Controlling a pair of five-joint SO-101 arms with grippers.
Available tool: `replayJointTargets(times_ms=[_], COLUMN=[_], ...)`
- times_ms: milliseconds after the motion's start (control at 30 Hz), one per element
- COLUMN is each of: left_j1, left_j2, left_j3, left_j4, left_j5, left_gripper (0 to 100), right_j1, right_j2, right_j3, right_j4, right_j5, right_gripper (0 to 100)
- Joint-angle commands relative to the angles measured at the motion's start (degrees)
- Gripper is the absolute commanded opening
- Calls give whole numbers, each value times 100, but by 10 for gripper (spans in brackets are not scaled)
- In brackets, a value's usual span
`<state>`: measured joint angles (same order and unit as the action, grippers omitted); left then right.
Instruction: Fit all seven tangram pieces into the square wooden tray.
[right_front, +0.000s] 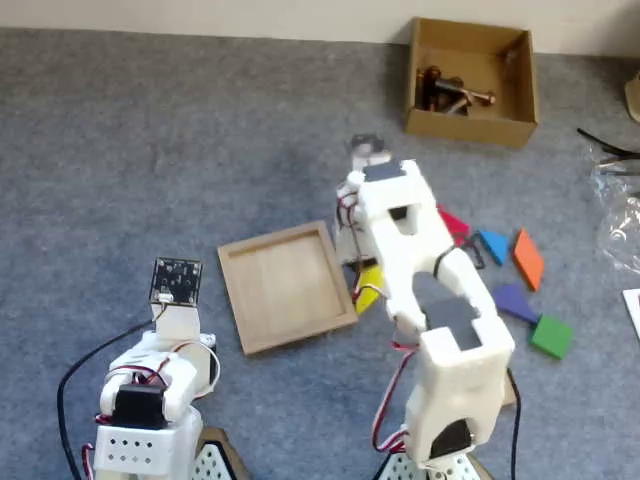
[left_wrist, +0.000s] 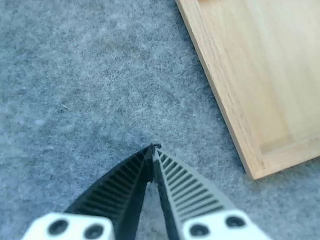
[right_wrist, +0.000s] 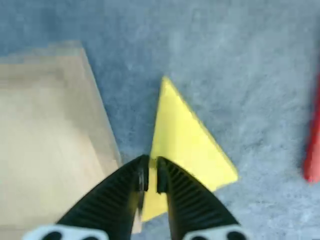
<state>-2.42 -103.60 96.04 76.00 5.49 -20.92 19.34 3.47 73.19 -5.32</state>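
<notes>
Where the tray lies: the square wooden tray (right_front: 285, 290) sits on the grey carpet (right_front: 150, 150) near the middle of the high view. It is turned a little off square and its floor is bare wood.
Yellow triangle: the yellow triangle (right_front: 368, 288) lies at 3 o'clock from the tray, just beside its rim and outside it. It is partly under the right arm (right_front: 420, 270). In the right wrist view its face (right_wrist: 185, 145) is in plain sight beside the tray's edge (right_wrist: 100, 125).
Right gripper: the right gripper (right_wrist: 152, 172) has its fingers drawn nearly together, with a thin slit between them. The tips sit over the triangle's edge nearest the tray. Whether they press on it I cannot tell.
Other pieces: farther out at 3 o'clock from the tray, well apart from it, lie the red piece (right_front: 452, 222), blue piece (right_front: 492, 245), orange piece (right_front: 528, 258), purple piece (right_front: 515, 300) and green piece (right_front: 551, 335), loosely grouped on the carpet.
Left gripper: the left gripper (left_wrist: 152, 150) is clenched on nothing, its tips meeting above bare carpet near a corner of the tray (left_wrist: 260, 165).
Left arm: the left arm (right_front: 160, 390) stands at 7 o'clock from the tray.
Cardboard box: the cardboard box (right_front: 465, 128) sits at 1 o'clock, far from the tray, with brown objects (right_front: 450, 92) inside.
Plastic wrap: clear plastic wrap (right_front: 620, 210) lies at the edge, at 3 o'clock.
</notes>
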Motion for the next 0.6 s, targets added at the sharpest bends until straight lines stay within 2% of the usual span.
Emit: replayJointTargets(times_ms=[0, 400, 567], left_j1=[84, 84, 84], left_j2=[-40, -40, -40], left_j3=[110, 110, 110], left_j4=[-9, -9, -9], left_j5=[44, 44, 44], left_gripper=[5, 5, 5], right_j1=[13, 321, 356], right_j2=[-224, -251, -242], right_j3=[-145, -171, -145], right_j4=[40, 189, 163], right_j5=[53, 53, 9], right_gripper=[5, 14, 125])
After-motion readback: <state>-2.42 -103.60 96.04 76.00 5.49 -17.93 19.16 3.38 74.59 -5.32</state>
